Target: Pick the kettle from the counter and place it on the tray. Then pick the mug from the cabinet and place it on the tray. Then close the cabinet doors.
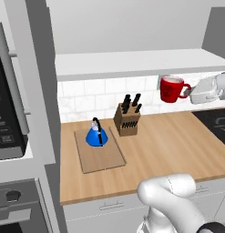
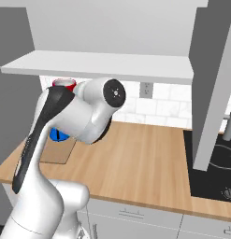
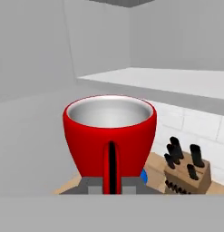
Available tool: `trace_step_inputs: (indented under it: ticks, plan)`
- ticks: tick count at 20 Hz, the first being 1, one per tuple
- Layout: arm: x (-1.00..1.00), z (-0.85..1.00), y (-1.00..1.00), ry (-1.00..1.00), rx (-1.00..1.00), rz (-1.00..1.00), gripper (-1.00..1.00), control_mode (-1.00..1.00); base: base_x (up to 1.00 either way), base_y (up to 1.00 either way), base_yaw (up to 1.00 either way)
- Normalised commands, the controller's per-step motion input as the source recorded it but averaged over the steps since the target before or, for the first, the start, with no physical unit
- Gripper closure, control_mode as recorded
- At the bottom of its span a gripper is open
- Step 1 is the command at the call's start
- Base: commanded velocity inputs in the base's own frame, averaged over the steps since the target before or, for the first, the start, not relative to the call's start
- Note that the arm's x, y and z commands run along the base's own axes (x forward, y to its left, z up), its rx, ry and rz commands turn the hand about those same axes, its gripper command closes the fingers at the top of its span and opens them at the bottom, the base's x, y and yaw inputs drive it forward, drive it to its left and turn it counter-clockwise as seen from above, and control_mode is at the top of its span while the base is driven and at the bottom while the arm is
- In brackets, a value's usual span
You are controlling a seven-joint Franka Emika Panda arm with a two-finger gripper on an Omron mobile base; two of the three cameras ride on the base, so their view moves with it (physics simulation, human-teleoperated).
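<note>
My gripper (image 1: pixel 190 92) is shut on the handle of the red mug (image 1: pixel 172 88), which hangs upright in the air just below the cabinet shelf (image 1: pixel 132 61) and above the counter (image 1: pixel 168 145). In the hand view the mug (image 3: pixel 109 131) is close up, its handle between my fingertips (image 3: pixel 90 185). The blue kettle (image 1: pixel 96 134) stands on the wooden tray (image 1: pixel 102 157), to the left of the mug and lower. The arm hides most of the mug (image 2: pixel 64 84) and kettle (image 2: pixel 58 135) in the right base view. A cabinet door (image 2: pixel 212 84) stands open at the right.
A wooden knife block (image 1: pixel 127 119) stands by the tiled wall between the tray and the mug. A black stovetop (image 1: pixel 216 120) lies at the counter's right end. The tall oven-and-microwave column (image 1: pixel 9 113) rises at the left.
</note>
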Motion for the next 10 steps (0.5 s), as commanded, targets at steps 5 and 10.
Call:
trace_step_inputs:
  ticks: [5,10]
  plan:
    - [-0.46,-0.7,0.92,0.0,-0.08,0.13,1.0,-1.0,0.0,0.0,0.0]
    - [0.31,-0.82,0.68,0.05,0.0,0.08,1.0,-1.0,0.0,0.0,0.0]
